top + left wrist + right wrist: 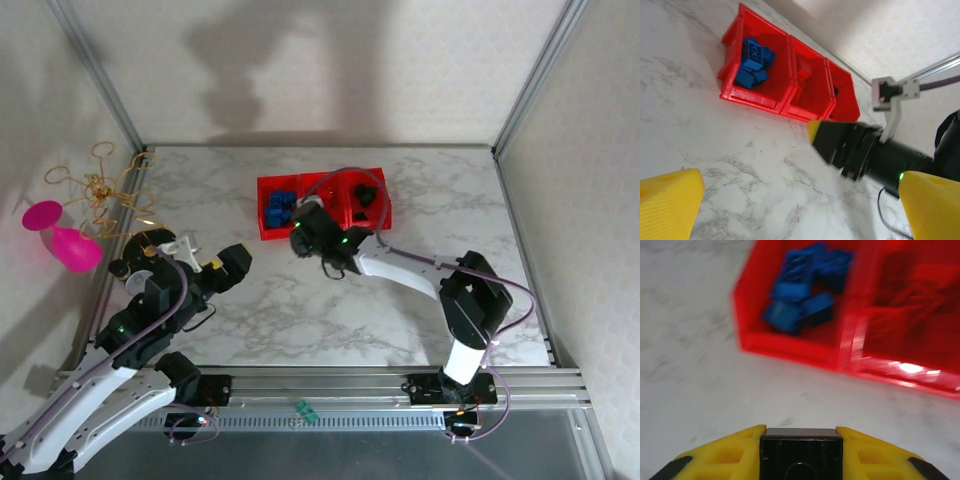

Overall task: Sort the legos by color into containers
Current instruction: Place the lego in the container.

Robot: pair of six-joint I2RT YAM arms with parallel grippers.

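Three joined red containers stand at the back middle of the marble table. The left bin holds blue legos, the right one black legos. My right gripper hovers just in front of the left and middle bins. In the right wrist view it is shut on a black lego, above bare table before the containers and the blue legos. My left gripper is open at the left. Its yellow fingertips stand wide apart, facing the containers and the right gripper.
A pink goblet and a gold wire ornament sit off the table's left edge, close to the left arm. A small green piece lies on the front rail. Metal frame posts and walls close in the back corners.
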